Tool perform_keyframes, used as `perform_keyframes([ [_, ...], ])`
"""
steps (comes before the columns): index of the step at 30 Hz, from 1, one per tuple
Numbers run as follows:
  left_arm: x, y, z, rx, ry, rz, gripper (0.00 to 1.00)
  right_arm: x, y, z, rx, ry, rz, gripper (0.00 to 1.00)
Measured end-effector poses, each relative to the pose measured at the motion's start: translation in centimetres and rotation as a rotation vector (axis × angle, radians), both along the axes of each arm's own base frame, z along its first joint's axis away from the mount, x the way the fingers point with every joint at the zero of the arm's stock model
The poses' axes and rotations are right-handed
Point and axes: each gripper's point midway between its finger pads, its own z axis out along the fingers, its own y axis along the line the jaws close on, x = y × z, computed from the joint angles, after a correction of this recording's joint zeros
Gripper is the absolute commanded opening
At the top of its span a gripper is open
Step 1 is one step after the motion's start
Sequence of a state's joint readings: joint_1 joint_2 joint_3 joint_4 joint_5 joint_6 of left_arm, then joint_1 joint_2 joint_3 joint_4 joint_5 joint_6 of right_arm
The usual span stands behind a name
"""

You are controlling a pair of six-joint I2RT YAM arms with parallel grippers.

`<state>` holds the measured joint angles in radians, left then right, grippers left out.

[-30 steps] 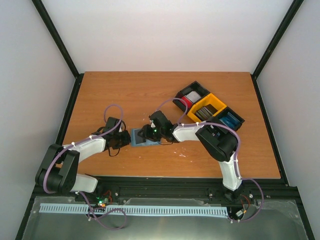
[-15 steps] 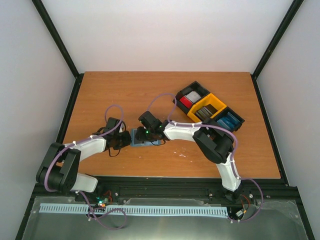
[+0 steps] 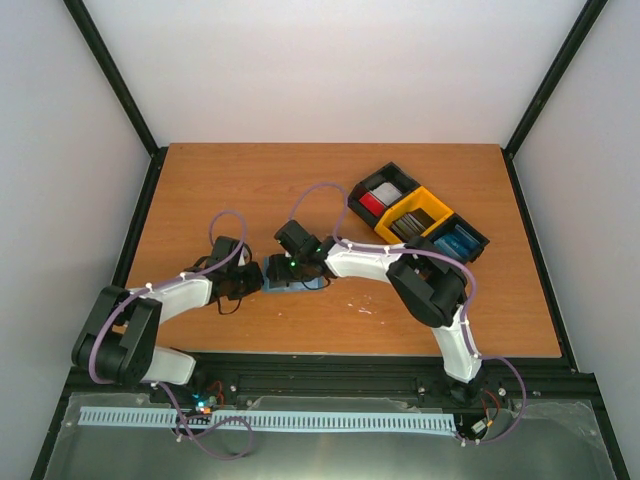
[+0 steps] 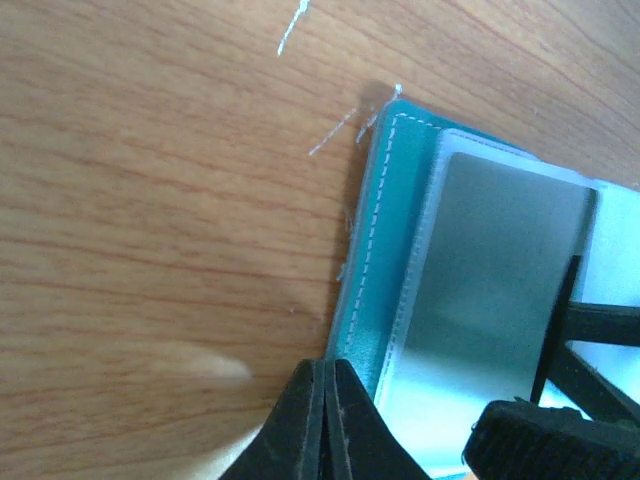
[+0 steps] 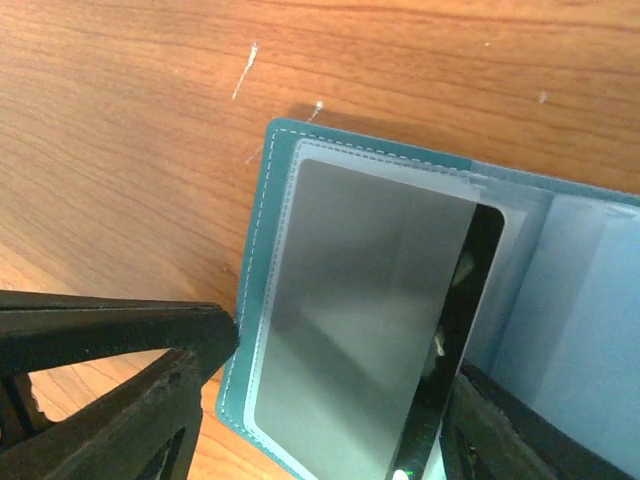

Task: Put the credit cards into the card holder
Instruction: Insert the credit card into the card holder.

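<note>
Looking down now on a brown wood-grain counter (image 3: 250,190), bare boards across the upper left of the overhead shot. Over at the right of centre sits a three-compartment tray (image 3: 432,197), set at a slant, its middle section yellow and the two outer ones black. Black frame posts (image 3: 110,75) rise in both upper corners against plain white walls (image 3: 330,70). Along the bottom runs a white slotted strip (image 3: 270,420) on a grey metal sheet (image 3: 350,455). Up close, a thin white scratch (image 4: 292,25) marks the wood near the top of the left wrist view.
</note>
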<state>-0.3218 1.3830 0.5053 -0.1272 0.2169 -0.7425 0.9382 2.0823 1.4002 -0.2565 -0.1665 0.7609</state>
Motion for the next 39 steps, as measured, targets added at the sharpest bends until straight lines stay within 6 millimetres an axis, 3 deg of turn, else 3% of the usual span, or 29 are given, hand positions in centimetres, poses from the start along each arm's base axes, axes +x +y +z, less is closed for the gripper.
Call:
perform_keyframes([
  [13,-0.2,-0.3,0.5,-0.021,-0.012,-0.011,0.02,1.2,-3.1,0.6,-0.085,-0.013,-0.053,0.63],
  [18,-0.2,-0.3,1.0,-0.027,-0.029,-0.012,0.03,1.0,-2.9,0.2,-0.086,-0.001,-0.044,0.46],
  [32,-0.6,-0.8,1.1,-0.057,-0.024,-0.032,0.02,0.1,-1.9,-0.6,-0.046,0.054,0.000,0.47],
  [39,-0.9,-0.7,0.8,-0.054,-0.014,-0.031,0.03,0.0,-1.4,-0.3,-0.006,0.072,0.011,0.40],
])
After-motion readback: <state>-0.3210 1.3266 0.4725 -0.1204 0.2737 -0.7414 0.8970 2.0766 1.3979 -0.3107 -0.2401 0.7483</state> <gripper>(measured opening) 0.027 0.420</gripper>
